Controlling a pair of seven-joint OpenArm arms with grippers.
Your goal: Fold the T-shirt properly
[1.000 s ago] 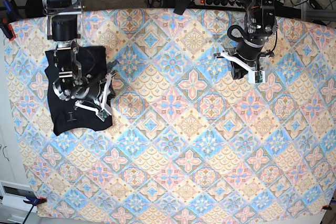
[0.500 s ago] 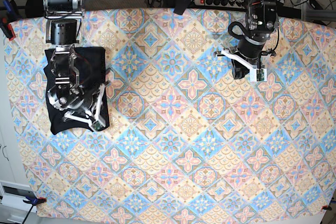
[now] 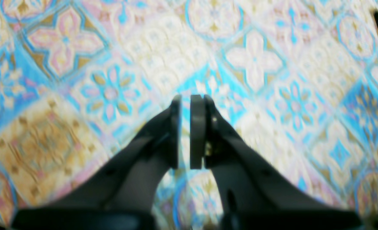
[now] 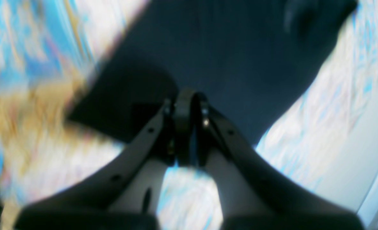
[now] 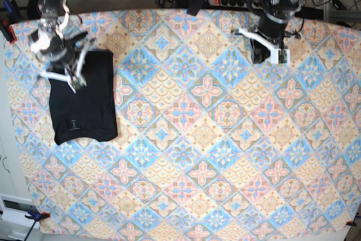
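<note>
While the T-shirt lies folded on the patterned bench, we see the right end effector clenched empty above it and the left end effector likewise clenched, well apart from it.

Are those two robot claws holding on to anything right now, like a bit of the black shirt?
Nothing is held. The left gripper is shut over bare tablecloth; the right gripper is shut above the folded T-shirt, gripping no cloth.

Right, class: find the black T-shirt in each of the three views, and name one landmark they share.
Base: the T-shirt lies folded near the left edge.
Right wrist: it fills the upper middle, beyond the fingers.
Left wrist: I cannot make it out.
Shared landmark: the patterned tablecloth.
</note>
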